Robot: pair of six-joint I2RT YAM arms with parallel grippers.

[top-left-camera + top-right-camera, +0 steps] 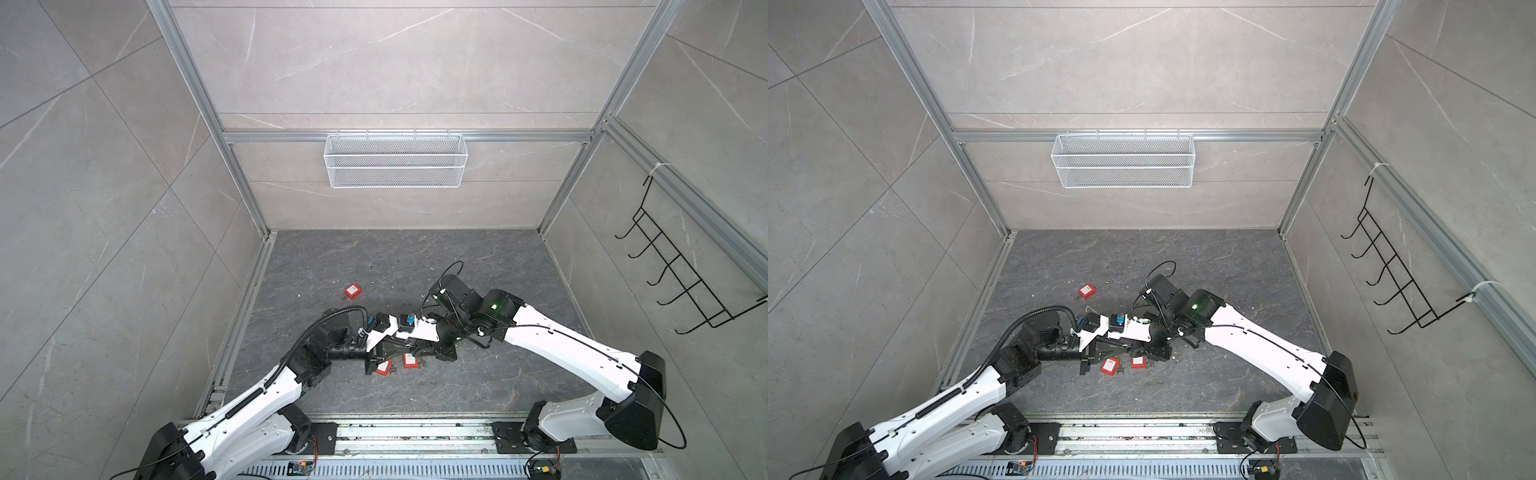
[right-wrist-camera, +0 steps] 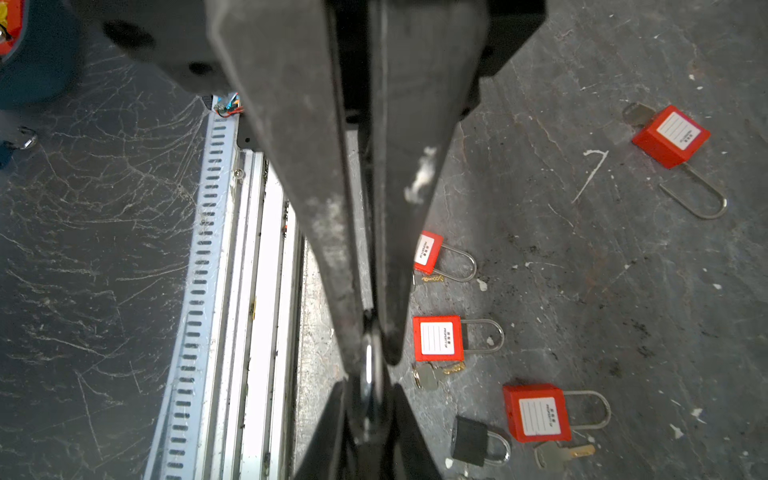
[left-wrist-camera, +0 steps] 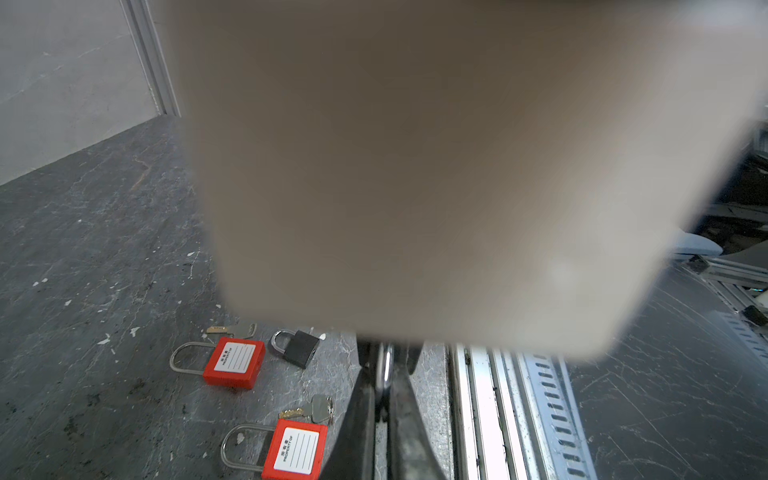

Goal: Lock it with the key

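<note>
My two grippers meet tip to tip low over the dark floor, in both top views under the wrist cameras. The left gripper is shut on a shiny silver metal piece seen edge-on. I cannot tell whether it is the key or a shackle. In the right wrist view the left arm's long black fingers pinch that piece from one end. The right gripper is shut on its other end. A blurred pale surface close to the lens hides most of the left wrist view.
Several red padlocks with keys and a small black padlock lie on the floor beside the grippers. One red padlock lies farther back. A slotted aluminium rail runs along the front edge.
</note>
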